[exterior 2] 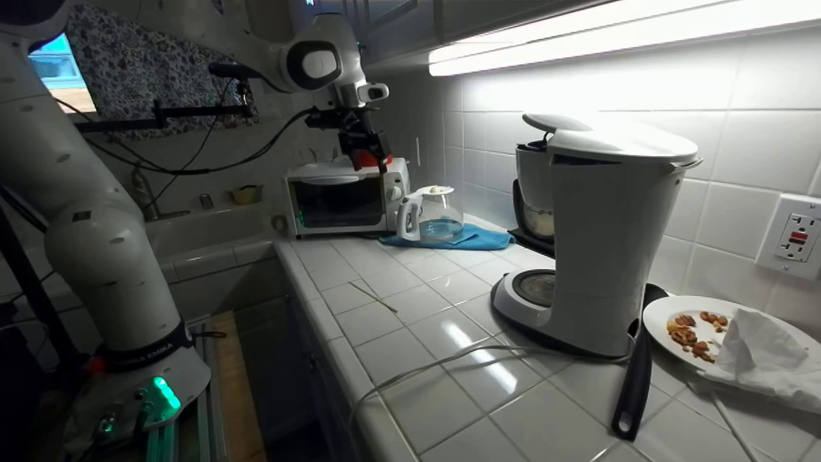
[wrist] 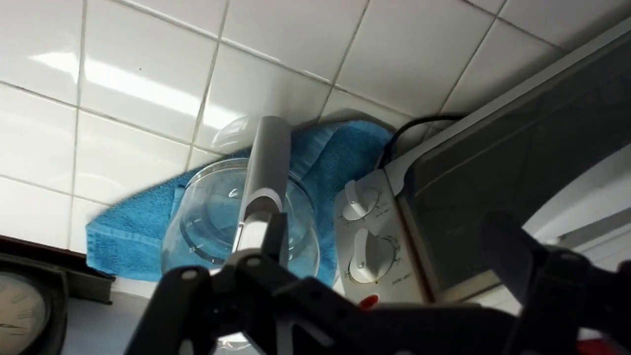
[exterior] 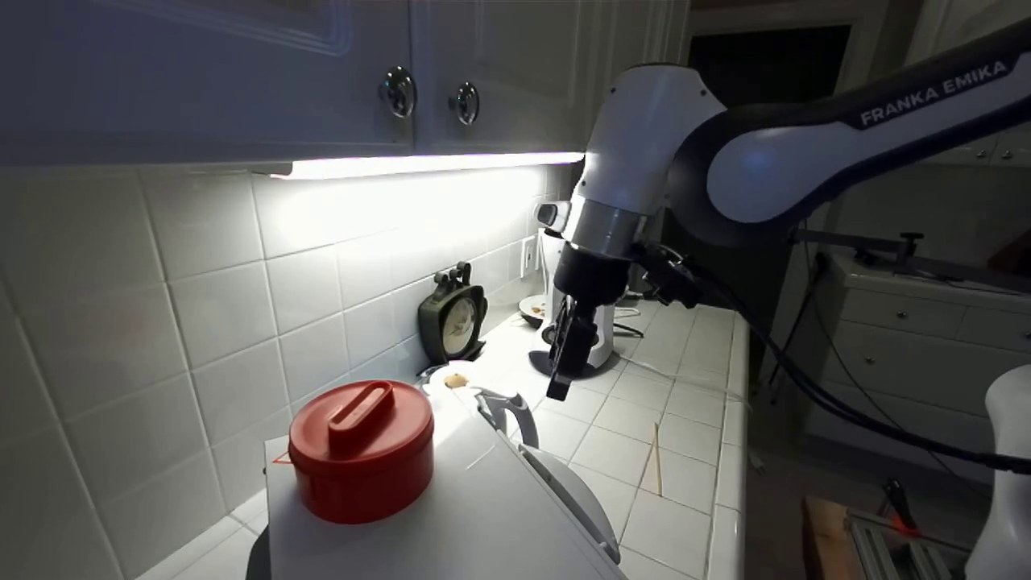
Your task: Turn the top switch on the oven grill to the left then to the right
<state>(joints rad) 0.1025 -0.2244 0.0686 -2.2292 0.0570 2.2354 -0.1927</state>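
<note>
The oven grill (exterior 2: 346,202) is white with a dark glass door, at the far end of the counter. Its white top (exterior: 483,515) bears a red lidded container (exterior: 362,451). In the wrist view its control panel shows two white knobs. The larger lower knob (wrist: 372,256) sits by a red light (wrist: 368,301); the smaller knob (wrist: 360,199) is farther off. My gripper (wrist: 394,246) is open and empty, its fingers on either side of the lower knob in this view, apart from it. The gripper also shows in both exterior views (exterior: 557,391) (exterior 2: 370,165), above the counter before the oven.
A glass carafe (wrist: 197,241) with a white handle stands on a blue towel (wrist: 128,246) beside the panel; one finger overlaps its handle in the wrist view. A clock (exterior: 461,326) leans at the wall. A coffee maker (exterior 2: 603,256), plate (exterior 2: 660,314) and thin stick (exterior 2: 373,297) are on the counter.
</note>
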